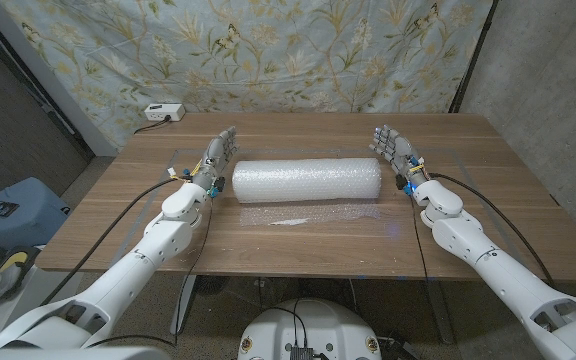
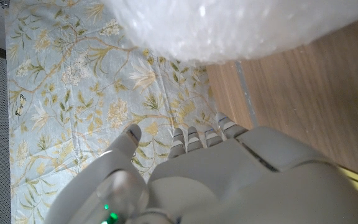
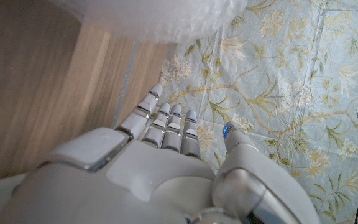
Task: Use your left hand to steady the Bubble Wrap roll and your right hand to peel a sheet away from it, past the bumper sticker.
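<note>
The Bubble Wrap roll [image 1: 308,179] lay on its side across the table's middle, a loose clear sheet [image 1: 303,215] spread flat before it
</note>
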`<move>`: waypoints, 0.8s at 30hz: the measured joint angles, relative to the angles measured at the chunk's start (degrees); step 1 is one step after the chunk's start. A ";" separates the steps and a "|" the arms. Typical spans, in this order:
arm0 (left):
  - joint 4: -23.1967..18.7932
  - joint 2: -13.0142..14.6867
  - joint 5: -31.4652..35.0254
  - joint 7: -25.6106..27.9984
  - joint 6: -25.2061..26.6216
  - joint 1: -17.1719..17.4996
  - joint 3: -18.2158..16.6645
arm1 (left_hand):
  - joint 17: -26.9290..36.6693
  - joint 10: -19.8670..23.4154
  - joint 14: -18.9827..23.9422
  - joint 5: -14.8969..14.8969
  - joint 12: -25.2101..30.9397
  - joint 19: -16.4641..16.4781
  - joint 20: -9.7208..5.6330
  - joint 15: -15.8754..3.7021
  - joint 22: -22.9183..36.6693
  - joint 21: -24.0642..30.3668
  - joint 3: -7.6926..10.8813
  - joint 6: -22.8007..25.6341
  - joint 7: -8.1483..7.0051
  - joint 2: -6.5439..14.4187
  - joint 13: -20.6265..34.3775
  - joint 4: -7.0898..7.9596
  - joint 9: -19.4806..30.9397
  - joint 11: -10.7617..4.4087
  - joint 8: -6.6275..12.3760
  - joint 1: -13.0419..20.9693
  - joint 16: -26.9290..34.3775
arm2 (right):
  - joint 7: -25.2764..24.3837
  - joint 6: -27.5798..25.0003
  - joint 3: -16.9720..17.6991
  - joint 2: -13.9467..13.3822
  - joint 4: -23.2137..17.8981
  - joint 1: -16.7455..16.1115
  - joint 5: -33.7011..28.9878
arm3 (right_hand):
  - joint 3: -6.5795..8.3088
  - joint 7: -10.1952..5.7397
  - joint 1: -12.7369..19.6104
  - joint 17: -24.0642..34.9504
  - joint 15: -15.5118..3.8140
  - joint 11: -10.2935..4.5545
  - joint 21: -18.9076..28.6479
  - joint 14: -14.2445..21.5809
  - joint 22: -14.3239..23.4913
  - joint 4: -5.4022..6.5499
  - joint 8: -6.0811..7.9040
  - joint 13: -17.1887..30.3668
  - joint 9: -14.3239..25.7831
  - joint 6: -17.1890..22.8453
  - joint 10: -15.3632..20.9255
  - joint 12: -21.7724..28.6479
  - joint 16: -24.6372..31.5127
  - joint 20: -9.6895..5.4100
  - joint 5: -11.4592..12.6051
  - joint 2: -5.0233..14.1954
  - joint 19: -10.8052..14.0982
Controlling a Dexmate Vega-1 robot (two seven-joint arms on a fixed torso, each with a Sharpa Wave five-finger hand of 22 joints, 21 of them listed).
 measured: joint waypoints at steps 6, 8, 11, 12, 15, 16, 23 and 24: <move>-0.17 0.00 0.35 -0.03 0.37 0.12 -0.40 | 0.00 0.00 0.00 0.00 0.00 0.00 0.00 0.00 0.00 0.06 0.24 0.00 0.00 0.00 0.00 -0.25 0.00 0.00 0.00 0.00 0.00 | 0.63 -0.42 0.17 0.41 0.08 0.17 -0.09 | 0.00 0.00 0.00 0.00 0.00 0.00 0.00 0.00 0.00 0.00 0.00 0.00 0.00 0.00 0.00 0.00 0.00 -0.20 0.00 0.00 0.20; -0.20 0.05 0.43 -0.19 0.45 0.12 -0.55 | 0.00 0.00 0.00 0.17 0.00 0.00 0.00 0.00 0.00 0.06 0.24 0.00 0.01 -0.22 -0.01 -0.25 0.00 0.00 0.00 0.22 0.00 | 0.88 -0.58 0.29 0.73 0.35 0.46 -0.27 | 0.15 0.00 0.00 0.00 0.00 0.00 0.00 0.00 0.00 -0.16 0.00 0.00 0.00 0.00 0.00 0.00 0.00 -0.20 0.00 0.00 0.20; -0.37 0.22 0.48 -0.38 0.59 0.12 -0.70 | 0.00 0.01 0.01 0.22 0.00 0.00 0.00 0.00 0.00 0.06 0.40 0.08 0.09 -0.16 -0.01 -0.40 0.00 0.00 0.02 0.28 0.00 | 1.20 -0.72 0.32 0.90 0.53 0.62 -0.57 | 0.15 0.00 0.00 0.00 0.00 0.00 0.00 0.00 0.00 -0.16 0.00 0.00 0.00 -0.01 0.00 0.00 0.00 -0.20 0.00 0.00 0.20; -0.48 0.33 0.55 -0.56 0.87 0.12 -0.76 | -0.01 0.01 0.00 0.22 0.00 0.00 0.00 0.00 -0.03 0.06 0.56 0.24 0.24 -0.15 -0.01 -0.56 0.00 0.00 0.20 0.51 0.00 | 1.28 -0.73 0.36 1.12 0.77 0.82 -0.65 | 0.15 0.00 0.00 -0.01 0.00 0.00 0.00 0.00 0.00 -0.16 0.00 0.00 0.00 0.00 0.00 0.00 0.00 -0.20 0.00 0.00 0.20; -1.14 0.88 0.58 -0.97 1.74 0.12 -1.05 | -0.01 0.02 0.00 0.33 0.37 0.00 -0.01 -0.01 -0.18 0.06 0.59 0.64 0.64 -0.27 -0.01 -1.11 0.00 -0.02 0.20 0.75 0.00 | 1.43 -0.77 0.38 1.58 1.29 1.23 -0.99 | 0.15 0.00 0.00 -0.01 0.00 0.00 0.22 0.00 0.00 -0.16 0.00 0.00 0.00 -0.01 0.00 0.00 0.00 -0.20 0.00 0.00 0.20; -1.40 1.08 0.58 -1.03 1.96 0.12 -1.13 | -0.01 0.16 0.03 0.45 0.39 0.00 -0.01 0.02 -0.18 0.06 0.67 0.71 0.71 -0.57 -0.01 -1.47 0.00 -0.15 0.20 1.11 0.00 | 1.53 -0.77 0.38 1.67 1.40 1.33 -0.99 | 0.15 0.00 0.00 -0.01 0.00 0.00 0.21 0.00 0.00 -0.16 0.00 0.00 0.00 -0.01 0.00 0.00 0.00 -0.21 0.00 0.00 0.20; -4.39 3.13 0.72 -1.66 4.39 0.41 -1.91 | -0.01 1.28 0.96 0.84 0.60 0.75 0.31 0.31 -0.18 0.06 1.17 1.15 1.76 -1.04 -0.01 -3.92 -0.01 -0.62 0.46 3.02 0.22 | 1.84 -0.77 0.39 2.35 2.18 1.93 -1.73 | 0.15 0.00 0.22 -0.01 0.00 0.00 0.21 0.00 -0.01 -0.16 0.00 -0.01 -0.01 -0.01 0.00 0.00 0.00 -0.20 0.00 0.23 0.20; -4.39 3.13 0.75 -1.79 4.67 0.41 -1.91 | -0.01 1.28 1.08 0.84 0.60 0.84 0.40 0.42 -0.18 0.06 1.26 1.35 1.99 -1.14 -0.01 -4.14 -0.01 -0.62 0.46 3.13 0.22 | 1.84 -0.77 0.39 2.39 2.22 1.96 -1.73 | 0.15 0.00 0.22 -0.01 0.00 0.00 0.21 0.00 -0.01 -0.16 0.00 -0.01 -0.01 -0.01 0.00 0.00 0.00 -0.20 0.00 0.22 0.20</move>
